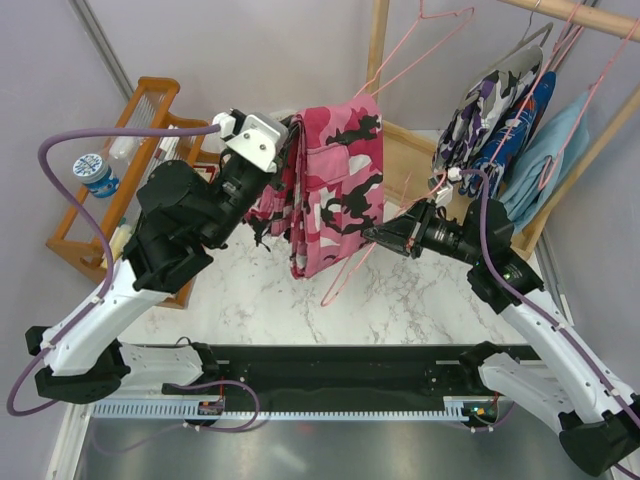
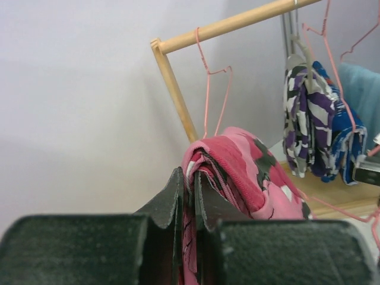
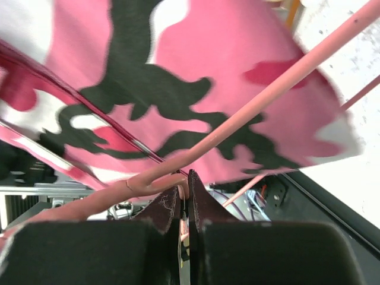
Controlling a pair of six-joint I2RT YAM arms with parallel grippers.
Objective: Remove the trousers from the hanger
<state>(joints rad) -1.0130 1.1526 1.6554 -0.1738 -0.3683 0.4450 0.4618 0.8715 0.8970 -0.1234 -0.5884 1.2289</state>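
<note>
Pink camouflage trousers (image 1: 335, 185) with black and white patches hang folded in the air above the table. My left gripper (image 1: 283, 165) reaches in from the left and is shut on their top fold; the left wrist view shows the cloth (image 2: 249, 172) pinched between the jaws of that gripper (image 2: 191, 178). From the right, my right gripper (image 1: 368, 236) is shut on the thin pink wire hanger (image 1: 333, 292) at the trousers' lower right edge. In the right wrist view the hanger wire (image 3: 285, 83) runs slantwise across the trousers (image 3: 196, 59) into the closed right gripper (image 3: 185, 184).
A wooden clothes rack (image 1: 377, 40) stands behind, with an empty pink hanger (image 1: 420, 40), a purple-white camouflage garment (image 1: 480, 115) and a light blue garment (image 1: 545, 160) on it. A wooden crate (image 1: 150, 100) with a bottle (image 1: 95, 175) sits at the left. Below is the marble tabletop (image 1: 260, 300).
</note>
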